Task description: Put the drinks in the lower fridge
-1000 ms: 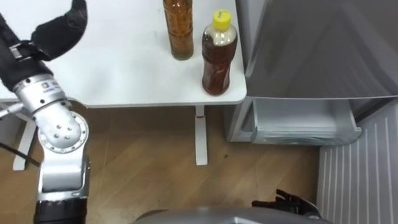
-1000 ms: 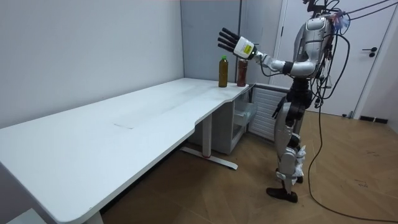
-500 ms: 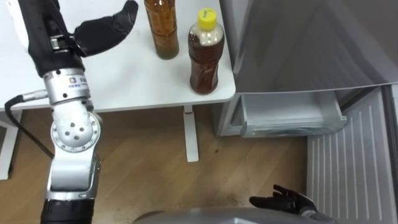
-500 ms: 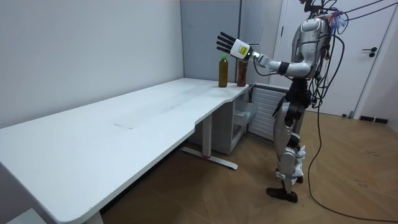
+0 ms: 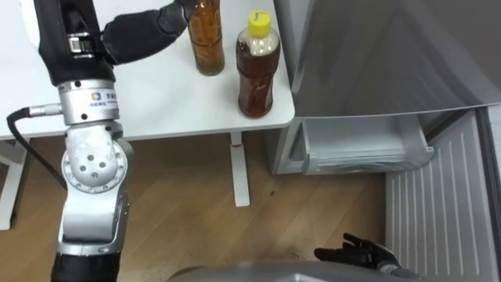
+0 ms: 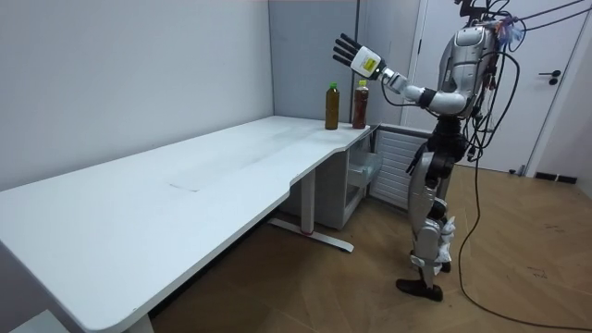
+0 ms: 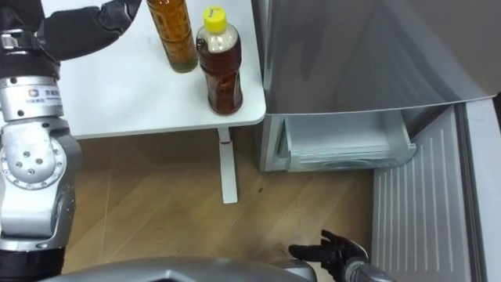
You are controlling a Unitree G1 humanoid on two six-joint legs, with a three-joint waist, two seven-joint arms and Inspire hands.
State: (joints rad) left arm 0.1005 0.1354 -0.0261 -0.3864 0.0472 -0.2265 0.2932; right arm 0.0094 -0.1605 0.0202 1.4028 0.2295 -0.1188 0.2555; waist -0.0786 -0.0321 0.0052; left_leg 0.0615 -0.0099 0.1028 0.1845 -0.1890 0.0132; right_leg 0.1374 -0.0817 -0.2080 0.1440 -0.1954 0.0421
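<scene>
Two drinks stand on the near right corner of the white table (image 5: 156, 106): a brown bottle with a yellow cap (image 5: 255, 69) and, just left of and behind it, an amber bottle (image 5: 207, 39) whose top is cut off by the view's edge. My left hand (image 5: 141, 35) is held over the table with straight fingers, which are out of the eye view; only its thumb shows near the amber bottle. In the room view this left hand (image 6: 349, 51) is raised above the two bottles (image 6: 344, 106). My right hand (image 5: 356, 252) hangs low at my side, fingers relaxed and holding nothing.
I stand at the table's corner beside the grey fridge (image 5: 376, 55). Its lower compartment is open, showing a white drawer (image 5: 364, 149) near the floor. A ribbed white door panel (image 5: 446, 211) lies to the right. The table leg (image 5: 241, 168) stands on wooden floor.
My left arm has swung right across the table, bringing the thumb near the amber bottle in the eye view; in the room view the hand has risen. The eye view itself shifted a little.
</scene>
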